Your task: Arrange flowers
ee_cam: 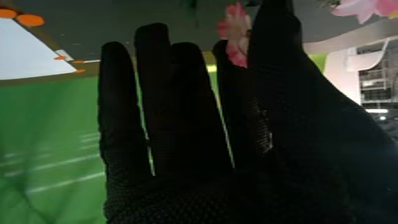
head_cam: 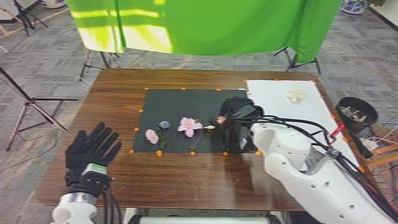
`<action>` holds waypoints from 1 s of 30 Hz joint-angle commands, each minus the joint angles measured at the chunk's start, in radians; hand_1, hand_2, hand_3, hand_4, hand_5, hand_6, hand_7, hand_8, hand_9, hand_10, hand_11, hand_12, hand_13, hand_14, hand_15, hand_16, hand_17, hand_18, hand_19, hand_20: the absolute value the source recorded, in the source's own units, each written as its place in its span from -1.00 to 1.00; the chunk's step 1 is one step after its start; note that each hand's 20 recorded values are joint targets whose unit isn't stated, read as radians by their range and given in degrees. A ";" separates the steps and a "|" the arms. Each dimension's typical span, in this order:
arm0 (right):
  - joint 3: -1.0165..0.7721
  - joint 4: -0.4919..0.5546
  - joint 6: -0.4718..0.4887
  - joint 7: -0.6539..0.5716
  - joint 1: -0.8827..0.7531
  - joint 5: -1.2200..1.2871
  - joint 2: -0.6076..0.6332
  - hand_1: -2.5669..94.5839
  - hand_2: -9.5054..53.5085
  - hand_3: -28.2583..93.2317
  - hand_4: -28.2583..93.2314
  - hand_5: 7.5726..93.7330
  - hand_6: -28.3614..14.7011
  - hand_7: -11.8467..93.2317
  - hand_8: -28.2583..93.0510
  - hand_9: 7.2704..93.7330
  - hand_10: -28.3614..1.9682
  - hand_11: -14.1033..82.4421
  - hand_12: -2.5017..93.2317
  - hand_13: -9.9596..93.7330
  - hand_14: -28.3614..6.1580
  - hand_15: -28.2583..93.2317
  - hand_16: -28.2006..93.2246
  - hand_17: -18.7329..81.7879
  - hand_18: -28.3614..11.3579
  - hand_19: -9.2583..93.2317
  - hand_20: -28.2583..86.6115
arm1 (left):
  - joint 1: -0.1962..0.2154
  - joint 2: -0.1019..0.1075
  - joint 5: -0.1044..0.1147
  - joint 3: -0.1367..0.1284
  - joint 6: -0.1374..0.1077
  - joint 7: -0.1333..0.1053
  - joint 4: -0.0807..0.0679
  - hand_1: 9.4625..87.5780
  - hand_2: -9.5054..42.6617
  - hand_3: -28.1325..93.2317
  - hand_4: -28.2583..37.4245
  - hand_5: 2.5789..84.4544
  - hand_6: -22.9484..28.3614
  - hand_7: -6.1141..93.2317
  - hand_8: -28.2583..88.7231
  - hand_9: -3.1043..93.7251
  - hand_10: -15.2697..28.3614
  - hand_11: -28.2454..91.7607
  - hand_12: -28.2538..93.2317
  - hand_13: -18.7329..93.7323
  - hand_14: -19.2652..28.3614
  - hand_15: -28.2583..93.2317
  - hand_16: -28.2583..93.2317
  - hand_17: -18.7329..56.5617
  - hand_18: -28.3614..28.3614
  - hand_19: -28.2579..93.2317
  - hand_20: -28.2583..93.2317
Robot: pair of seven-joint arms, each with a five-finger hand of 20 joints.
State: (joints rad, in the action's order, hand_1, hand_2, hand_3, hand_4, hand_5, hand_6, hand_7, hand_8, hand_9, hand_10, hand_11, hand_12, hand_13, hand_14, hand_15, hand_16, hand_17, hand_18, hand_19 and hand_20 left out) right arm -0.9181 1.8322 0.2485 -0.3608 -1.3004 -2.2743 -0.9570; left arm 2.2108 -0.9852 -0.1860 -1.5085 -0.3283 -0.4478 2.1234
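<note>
A ruffled pink flower between thumb and straight, open fingers of the mesh-gloved right hand; pinched or not, can't tell! Left hand spreads open.

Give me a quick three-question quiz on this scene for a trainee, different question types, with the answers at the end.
1. True or false: a pale flower lies on the white sheet.
2. On which side of the dark mat is the left hand?
A) the robot's left
B) the robot's right
C) the far side
3. Fill in the colour: the blossom at the right hand is ____.

Key: 1 true; 2 A; 3 pink.
</note>
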 commanded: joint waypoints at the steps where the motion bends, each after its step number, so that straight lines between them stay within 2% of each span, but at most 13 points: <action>1: -0.016 0.017 0.026 -0.007 -0.001 0.016 0.003 0.01 -1.00 0.75 -1.00 0.05 0.34 -0.45 -0.75 0.12 0.12 -0.54 -0.68 0.31 0.14 -0.21 -0.16 -0.24 -0.47 0.12 -0.16 | 0.010 -0.001 0.009 0.001 -0.010 -0.005 0.008 -0.55 -0.21 0.66 -1.00 -0.07 0.28 -0.55 -0.67 -0.28 0.43 -0.06 -0.34 -0.28 0.49 0.16 -0.65 -0.68 0.53 0.05 -0.38; 6: -0.013 0.015 0.012 -0.019 -0.002 0.019 0.002 -0.04 -1.00 0.75 -1.00 -0.06 0.28 -0.48 -0.75 -0.02 0.07 -0.57 -0.69 0.24 0.07 -0.21 -0.17 -0.27 -0.50 0.11 -0.17 | 0.011 -0.001 0.006 -0.001 -0.012 -0.001 0.007 -0.55 -0.23 0.66 -1.00 -0.08 0.28 -0.55 -0.67 -0.29 0.43 -0.06 -0.34 -0.28 0.49 0.16 -0.65 -0.68 0.53 0.06 -0.38; 9: -0.006 0.013 -0.016 -0.029 -0.001 0.026 0.004 0.04 -1.00 0.67 -1.00 -0.07 0.28 -0.46 -0.74 0.02 0.05 -0.53 -0.66 0.23 0.07 -0.18 -0.17 -0.27 -0.51 0.14 -0.16 | 0.012 -0.001 0.008 0.001 -0.011 -0.001 0.008 -0.52 -0.26 0.66 -1.00 -0.08 0.28 -0.55 -0.67 -0.29 0.43 -0.06 -0.34 -0.28 0.49 0.16 -0.65 -0.68 0.53 0.06 -0.38; 10: -0.001 0.011 -0.033 -0.032 0.000 0.026 0.004 0.14 -1.00 0.53 -1.00 -0.04 0.28 -0.45 -0.75 0.08 0.08 -0.45 -0.63 0.24 0.10 -0.12 -0.17 -0.27 -0.52 0.17 -0.15 | 0.014 -0.002 0.008 0.000 -0.011 -0.001 0.008 -0.51 -0.27 0.66 -1.00 -0.07 0.28 -0.55 -0.67 -0.29 0.43 -0.06 -0.34 -0.28 0.49 0.16 -0.66 -0.68 0.53 0.06 -0.38; 13: 0.015 0.004 -0.096 -0.022 0.000 0.020 0.009 0.61 -1.00 -0.20 -1.00 0.06 0.32 -0.41 -0.75 0.20 0.10 -0.02 -0.46 0.24 0.11 0.13 -0.15 -0.25 -0.45 0.18 -0.11 | 0.014 0.000 0.008 -0.001 -0.010 -0.002 0.009 -0.51 -0.28 0.66 -1.00 -0.07 0.28 -0.54 -0.67 -0.28 0.43 -0.05 -0.34 -0.28 0.49 0.16 -0.65 -0.67 0.53 0.06 -0.38; 14: 0.012 0.004 -0.106 -0.016 -0.004 0.028 0.009 0.68 -1.00 -0.31 -1.00 0.10 0.33 -0.40 -0.75 0.21 0.11 0.10 -0.41 0.25 0.12 0.20 -0.14 -0.24 -0.42 0.17 -0.10 | 0.013 -0.001 0.006 -0.002 -0.010 0.002 0.008 -0.51 -0.28 0.66 -1.00 -0.07 0.28 -0.54 -0.67 -0.28 0.43 -0.05 -0.34 -0.28 0.49 0.17 -0.65 -0.67 0.53 0.06 -0.38; 16: 0.009 0.005 -0.103 -0.012 -0.005 0.025 0.008 0.81 -1.00 -0.60 -0.78 0.20 0.41 -0.30 -0.76 0.27 0.17 0.23 -0.26 0.27 0.14 0.28 -0.12 -0.21 -0.35 0.10 -0.04 | 0.011 0.000 0.008 -0.002 -0.010 0.001 0.007 -0.51 -0.28 0.66 -1.00 -0.07 0.28 -0.54 -0.67 -0.28 0.43 -0.05 -0.34 -0.28 0.49 0.17 -0.66 -0.67 0.53 0.06 -0.38; 17: 0.005 0.006 -0.089 -0.008 -0.006 0.021 0.006 0.81 -1.00 -0.62 -0.75 0.24 0.42 -0.26 -0.76 0.28 0.17 0.23 -0.25 0.28 0.15 0.27 -0.12 -0.20 -0.33 0.08 -0.04 | 0.013 0.000 0.009 -0.003 -0.010 0.001 0.007 -0.51 -0.28 0.65 -1.00 -0.06 0.28 -0.54 -0.67 -0.28 0.43 -0.05 -0.34 -0.28 0.49 0.17 -0.66 -0.67 0.53 0.06 -0.38; 21: -0.010 0.013 -0.050 -0.009 -0.008 0.014 0.007 0.71 -1.00 -0.44 -0.86 0.20 0.40 -0.32 -0.77 0.31 0.14 -0.09 -0.45 0.28 0.18 0.09 -0.12 -0.23 -0.41 0.08 -0.03 | 0.013 -0.002 0.012 -0.002 -0.010 0.000 0.008 -0.52 -0.25 0.65 -1.00 -0.06 0.28 -0.54 -0.67 -0.28 0.43 -0.05 -0.34 -0.28 0.49 0.17 -0.66 -0.67 0.53 0.06 -0.38; 22: -0.013 0.014 -0.059 -0.013 -0.005 0.014 0.011 0.60 -1.00 -0.22 -0.95 0.18 0.37 -0.35 -0.77 0.31 0.13 -0.16 -0.49 0.28 0.15 0.08 -0.14 -0.25 -0.46 0.11 -0.05 | 0.012 -0.002 0.010 -0.002 -0.009 -0.001 0.007 -0.52 -0.25 0.65 -1.00 -0.06 0.28 -0.54 -0.67 -0.28 0.43 -0.05 -0.34 -0.28 0.49 0.17 -0.66 -0.67 0.53 0.06 -0.38; 24: -0.045 0.015 -0.059 -0.011 -0.006 0.003 0.023 0.20 -1.00 0.41 -1.00 0.08 0.32 -0.40 -0.77 0.20 0.08 -0.34 -0.58 0.24 0.08 0.03 -0.18 -0.26 -0.53 0.18 -0.11 | 0.009 -0.003 0.011 0.000 -0.004 -0.002 0.007 -0.53 -0.24 0.65 -1.00 -0.06 0.28 -0.54 -0.67 -0.28 0.43 -0.05 -0.34 -0.28 0.49 0.17 -0.66 -0.67 0.53 0.06 -0.38; 27: -0.100 -0.013 -0.074 -0.084 0.011 0.027 0.045 0.02 -1.00 0.61 -1.00 -0.02 0.29 -0.43 -0.76 0.06 0.01 -0.45 -0.61 0.17 0.03 -0.02 -0.21 -0.27 -0.53 0.19 -0.14 | 0.000 -0.004 0.004 0.007 0.013 0.000 0.003 -0.54 -0.22 0.65 -1.00 -0.06 0.29 -0.54 -0.67 -0.28 0.43 -0.05 -0.34 -0.28 0.49 0.17 -0.66 -0.67 0.53 0.06 -0.38; 30: -0.174 -0.059 -0.066 -0.116 0.033 0.109 0.070 -0.04 -1.00 0.70 -1.00 -0.12 0.25 -0.46 -0.74 -0.09 0.07 -0.54 -0.64 0.09 -0.03 -0.12 -0.23 -0.28 -0.53 0.16 -0.18 | -0.005 0.001 -0.021 0.008 0.058 -0.002 -0.006 -0.55 -0.21 0.65 -1.00 -0.06 0.28 -0.55 -0.67 -0.28 0.43 -0.06 -0.34 -0.28 0.49 0.16 -0.66 -0.67 0.53 0.05 -0.38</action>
State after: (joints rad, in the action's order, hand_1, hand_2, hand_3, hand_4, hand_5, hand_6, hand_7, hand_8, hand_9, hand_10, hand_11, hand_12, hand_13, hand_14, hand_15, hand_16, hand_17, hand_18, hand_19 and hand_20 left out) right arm -0.9569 1.8382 0.1992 -0.3795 -1.3122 -2.2477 -0.9498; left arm 2.2114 -0.9846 -0.1821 -1.5076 -0.3301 -0.4493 2.1245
